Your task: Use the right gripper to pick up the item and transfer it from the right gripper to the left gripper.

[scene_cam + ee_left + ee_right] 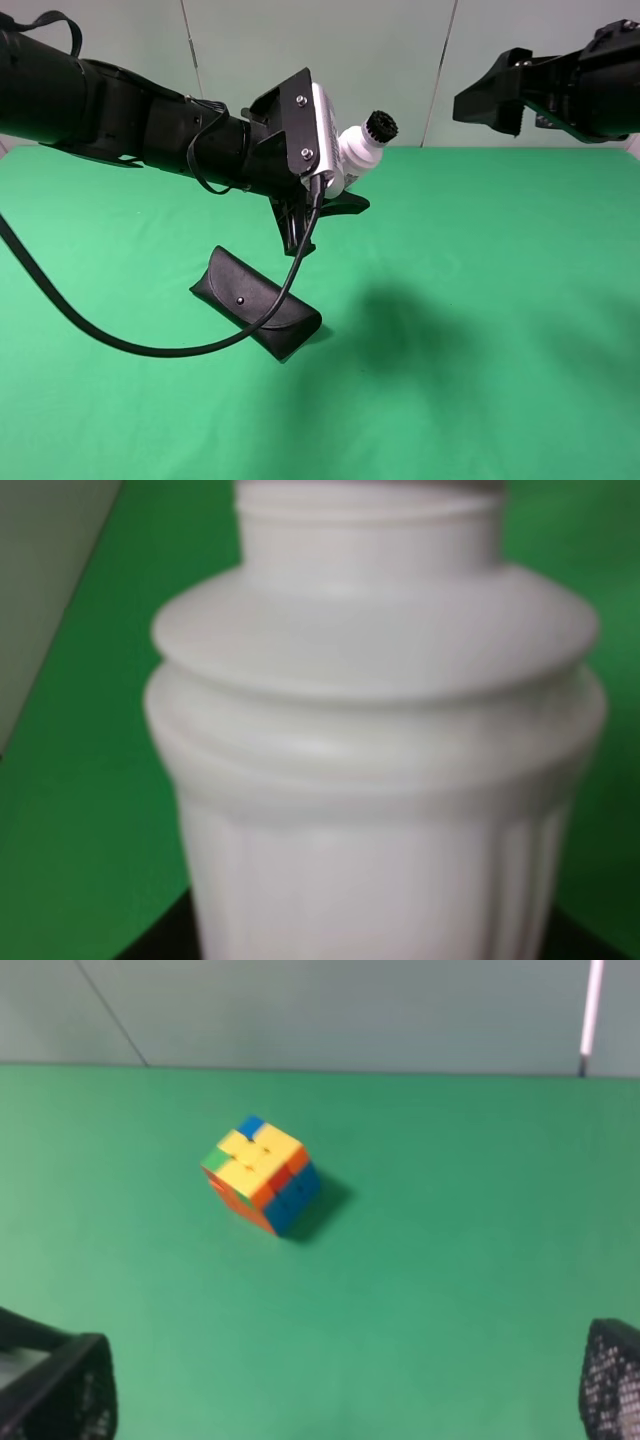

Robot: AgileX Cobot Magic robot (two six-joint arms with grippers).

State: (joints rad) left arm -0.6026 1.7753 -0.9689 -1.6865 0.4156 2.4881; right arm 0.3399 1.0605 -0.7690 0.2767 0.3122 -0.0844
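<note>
Left claw (330,195) is clamped shut on the bottle (358,148), gripping its white body. The brush cap sticks out past the jaws, toward the right claw (500,95). Right claw is spread wide, holds nothing, and is well apart from the bottle. I judge the handover done, so the step in hand is just a secure hold. The left wrist view shows the bottle filling the frame, so I read it as seated deep between the jaws. I don't ease the jaws or tilt the wrist, or the smooth body could slip. The case (255,315) lies below the left claw, so a drop lands near it. The cube (262,1172) sits on the cloth ahead of the right claw. Any right-arm move goes away from the bottle.
</note>
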